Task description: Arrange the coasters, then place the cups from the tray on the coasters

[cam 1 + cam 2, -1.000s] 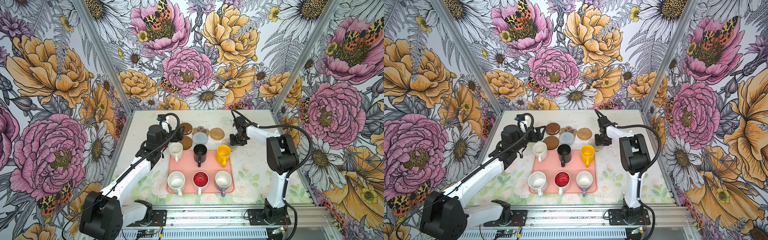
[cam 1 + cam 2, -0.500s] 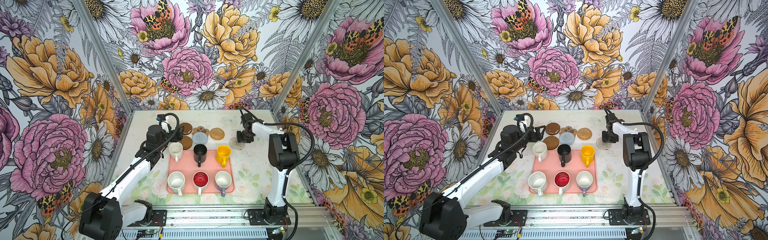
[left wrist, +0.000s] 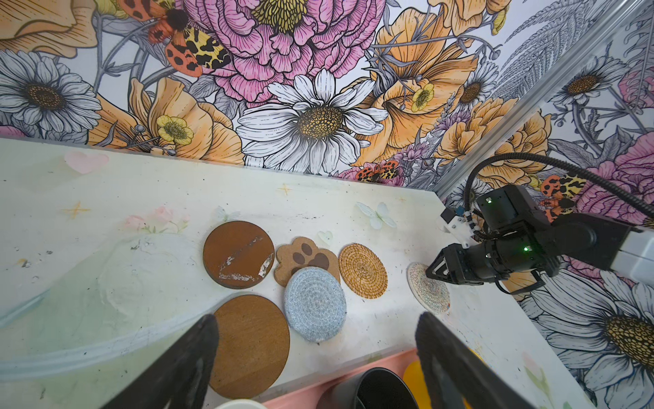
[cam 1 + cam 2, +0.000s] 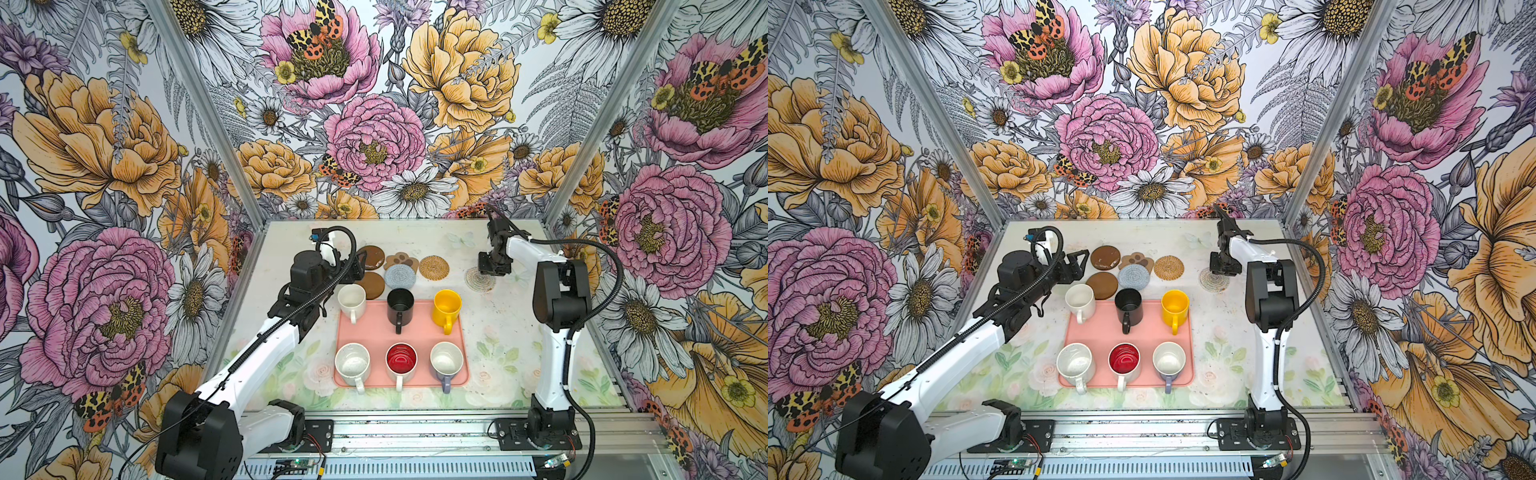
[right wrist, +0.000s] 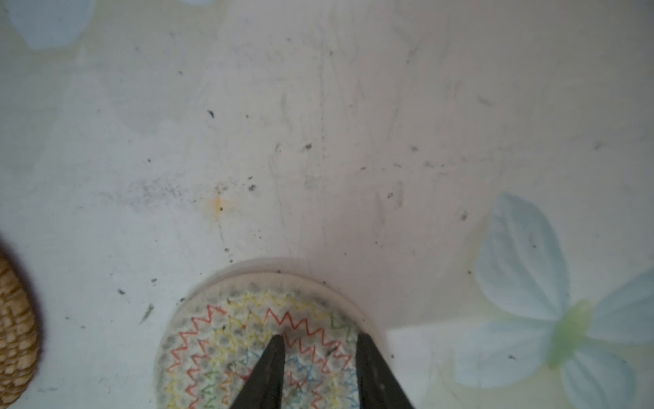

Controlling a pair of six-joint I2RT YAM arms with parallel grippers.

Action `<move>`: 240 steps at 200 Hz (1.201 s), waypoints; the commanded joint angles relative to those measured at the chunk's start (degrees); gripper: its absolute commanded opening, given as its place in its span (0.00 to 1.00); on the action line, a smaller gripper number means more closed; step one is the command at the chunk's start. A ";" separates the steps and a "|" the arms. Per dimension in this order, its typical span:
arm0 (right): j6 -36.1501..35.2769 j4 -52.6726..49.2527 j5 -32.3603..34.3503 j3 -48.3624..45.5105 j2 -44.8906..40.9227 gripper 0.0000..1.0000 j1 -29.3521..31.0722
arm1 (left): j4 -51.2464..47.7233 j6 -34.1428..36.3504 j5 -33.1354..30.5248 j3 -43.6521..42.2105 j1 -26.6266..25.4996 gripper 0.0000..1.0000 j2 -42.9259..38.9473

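Top views: in both, my right gripper point(image 4: 492, 269) is just past the tray's point(image 4: 419, 332) far right corner, tips down over the cream woven coaster point(image 4: 478, 283). My left gripper point(image 4: 1077, 261) hovers past the tray's far left corner, beside the other five coasters point(image 4: 1133, 276). The cups point(image 4: 401, 358) stand on the tray.

Left wrist view: my fingers are spread wide, holding nothing.

Right wrist view: my fingers are slightly parted over the flat coaster, gripping nothing.
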 commanded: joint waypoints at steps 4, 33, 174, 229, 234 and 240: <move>0.30 -0.86 1.15 3.69 2.40 0.36 -0.52 | 1.27 0.29 -1.59 -0.89 -0.53 0.89 -1.07; 0.97 -1.41 -0.54 6.45 2.99 0.34 -0.61 | 1.28 0.28 -1.69 -0.86 -0.46 0.89 -1.07; 5.67 -1.79 -9.62 21.16 7.79 0.29 14.20 | 1.26 0.93 -1.72 -1.39 -0.90 0.89 -2.43; 6.84 -2.12 -9.46 24.05 13.21 0.25 16.26 | 1.08 2.29 -2.90 -2.16 -0.81 0.89 -3.44; 6.77 -2.21 -9.02 23.98 13.46 0.25 16.54 | 1.10 2.39 -2.87 -2.13 -0.80 0.89 -3.49; 6.55 -2.38 -8.57 23.87 13.72 0.25 16.88 | 1.11 2.40 -3.00 -2.17 -0.80 0.89 -3.46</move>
